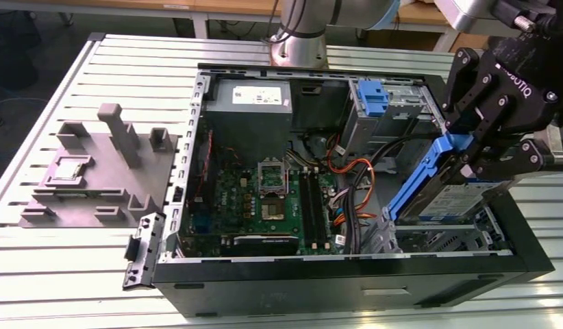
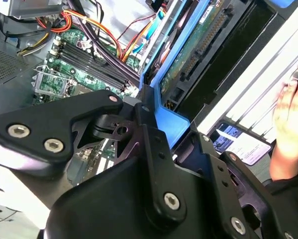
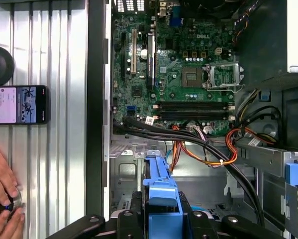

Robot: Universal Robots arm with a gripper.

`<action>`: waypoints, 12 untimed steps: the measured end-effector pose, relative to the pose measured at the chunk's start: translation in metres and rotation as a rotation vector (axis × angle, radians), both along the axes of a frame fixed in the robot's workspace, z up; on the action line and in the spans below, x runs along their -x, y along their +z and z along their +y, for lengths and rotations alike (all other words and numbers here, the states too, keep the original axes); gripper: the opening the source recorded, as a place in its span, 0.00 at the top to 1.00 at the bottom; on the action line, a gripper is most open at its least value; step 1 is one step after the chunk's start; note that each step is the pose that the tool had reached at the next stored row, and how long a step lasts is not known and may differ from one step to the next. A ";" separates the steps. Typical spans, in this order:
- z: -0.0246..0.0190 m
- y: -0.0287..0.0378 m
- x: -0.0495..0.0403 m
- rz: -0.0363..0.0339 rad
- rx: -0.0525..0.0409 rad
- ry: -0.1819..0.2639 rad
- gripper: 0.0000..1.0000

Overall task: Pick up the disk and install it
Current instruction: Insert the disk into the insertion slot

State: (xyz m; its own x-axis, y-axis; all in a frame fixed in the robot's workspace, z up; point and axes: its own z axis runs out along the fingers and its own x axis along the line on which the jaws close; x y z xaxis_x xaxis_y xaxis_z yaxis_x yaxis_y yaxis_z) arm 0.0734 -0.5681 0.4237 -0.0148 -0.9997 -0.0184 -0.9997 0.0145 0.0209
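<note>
A slatted metal table point(image 1: 81, 288) carries an open black case point(image 1: 355, 291) lying on its side. More benches stand behind it. The arm's base point(image 1: 300, 38) rises past the case's far wall.

At the exterior view's left, a grey fixture point(image 1: 90, 178) sits on the slats, well apart from the work. Inside the case lie the green board point(image 1: 263, 205), a grey power supply point(image 1: 249, 103) and a bare blue bracket point(image 1: 373, 99) in the far drive cage. Orange and black cables point(image 1: 355, 175) loop between the board and the near bay point(image 1: 446, 238).

The gripper point(image 1: 478, 147) is clamped on the disk point(image 1: 455, 199) by its blue frame. The disk is held tilted, with its lower end down in the near bay at the exterior view's right (the label faces outward). In the first wrist view the frame point(image 3: 161, 196) stands upright between the fingers point(image 3: 136, 211), and the cables pass close beside it.

Outside the case wall, a phone point(image 3: 17, 104) lies on the slats and a person's hand point(image 3: 2, 191) rests near the table edge. The bay is hemmed in by the case wall on one side and the cables on the other.
</note>
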 end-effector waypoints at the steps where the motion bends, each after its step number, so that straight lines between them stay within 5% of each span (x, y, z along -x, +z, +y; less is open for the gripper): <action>1: 0.0000 0.0000 0.0000 0.0000 0.0002 0.000 0.63; 7: 0.0000 0.0000 0.0000 0.0000 0.0001 0.000 0.62; 10: 0.0000 -0.0016 0.0000 -0.0002 -0.0003 0.000 0.50; 12: 0.0000 -0.0052 0.0000 -0.0004 -0.0001 0.000 0.50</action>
State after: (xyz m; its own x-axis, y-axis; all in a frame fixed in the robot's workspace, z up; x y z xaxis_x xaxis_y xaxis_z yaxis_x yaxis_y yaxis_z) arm 0.0734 -0.5681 0.4185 -0.0148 -0.9997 -0.0185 -0.9997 0.0144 0.0206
